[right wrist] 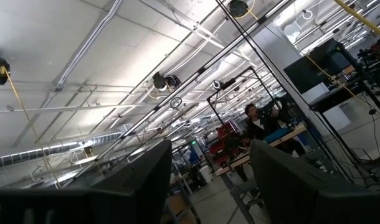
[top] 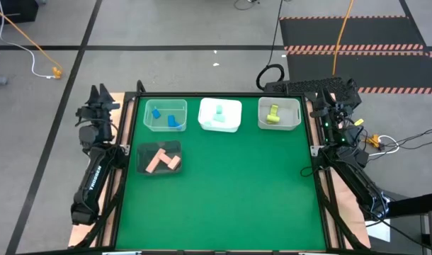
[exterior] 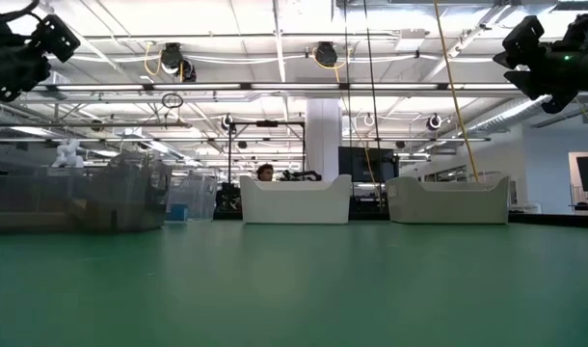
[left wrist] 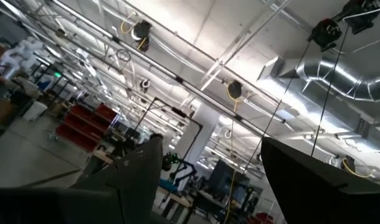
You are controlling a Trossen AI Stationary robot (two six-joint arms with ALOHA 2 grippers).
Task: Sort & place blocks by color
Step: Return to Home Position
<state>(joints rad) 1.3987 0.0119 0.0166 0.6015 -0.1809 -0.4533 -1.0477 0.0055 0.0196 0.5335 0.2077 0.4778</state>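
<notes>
Blue blocks (top: 166,117) lie in the clear far-left bin (top: 164,127). A pale mint block (top: 219,112) sits in the white middle bin (top: 220,126), and yellow-green blocks (top: 273,115) sit in the far-right bin (top: 280,125). Salmon pink blocks (top: 162,161) lie in the clear bin (top: 159,170) nearer the left edge. My left gripper (top: 100,93) is raised off the table's far-left corner, open, aimed at the ceiling (left wrist: 212,180). My right gripper (top: 341,91) is raised off the far-right corner, open (right wrist: 210,180).
The four bins stand along the far and left part of the green mat (top: 223,198); its middle and near part is bare green. In the low view the white bins (exterior: 295,200) show at the far edge. A person (exterior: 265,173) sits beyond the table.
</notes>
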